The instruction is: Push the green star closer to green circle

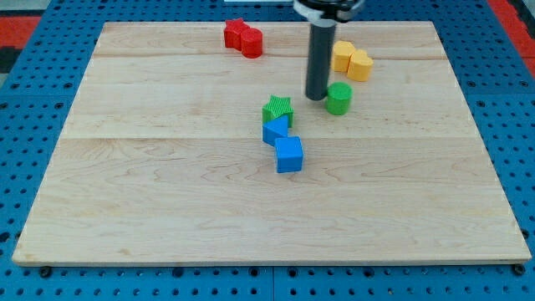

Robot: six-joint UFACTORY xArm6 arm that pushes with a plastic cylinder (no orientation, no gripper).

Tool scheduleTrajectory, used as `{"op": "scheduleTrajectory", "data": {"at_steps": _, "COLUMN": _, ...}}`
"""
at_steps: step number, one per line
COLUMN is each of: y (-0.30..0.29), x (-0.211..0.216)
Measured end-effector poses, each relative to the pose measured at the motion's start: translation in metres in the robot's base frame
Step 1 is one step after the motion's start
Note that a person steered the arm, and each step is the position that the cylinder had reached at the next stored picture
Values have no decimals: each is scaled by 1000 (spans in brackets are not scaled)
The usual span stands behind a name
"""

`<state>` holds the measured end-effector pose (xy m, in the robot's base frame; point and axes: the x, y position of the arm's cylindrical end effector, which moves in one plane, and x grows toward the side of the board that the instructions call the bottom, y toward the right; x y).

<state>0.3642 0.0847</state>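
Note:
The green star (277,109) lies near the middle of the wooden board (167,192), touching the top of a blue block (275,130). The green circle (338,98) stands to the star's right and slightly higher in the view, a short gap away. My tip (316,98) is at the end of the dark rod, right beside the green circle's left side and up-right of the green star, between the two green blocks.
A blue cube (289,155) sits just below the other blue block. Two yellow blocks (351,60) lie at the view's top right of the rod. Two red blocks (243,38) lie near the top edge. A blue pegboard (33,100) surrounds the board.

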Motion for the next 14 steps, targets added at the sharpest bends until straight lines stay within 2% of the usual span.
{"op": "scheduleTrajectory", "data": {"at_steps": 1, "y": 3, "x": -1}}
{"op": "scheduleTrajectory", "data": {"at_steps": 3, "y": -114, "x": -6}}
{"op": "scheduleTrajectory", "data": {"at_steps": 4, "y": -124, "x": 25}}
{"op": "scheduleTrajectory", "data": {"at_steps": 6, "y": -65, "x": 31}}
{"op": "scheduleTrajectory", "data": {"at_steps": 7, "y": -58, "x": 30}}
{"op": "scheduleTrajectory", "data": {"at_steps": 9, "y": -85, "x": 46}}
{"op": "scheduleTrajectory", "data": {"at_steps": 12, "y": -5, "x": 43}}
{"op": "scheduleTrajectory", "data": {"at_steps": 13, "y": -5, "x": 43}}
{"op": "scheduleTrajectory", "data": {"at_steps": 14, "y": -14, "x": 72}}
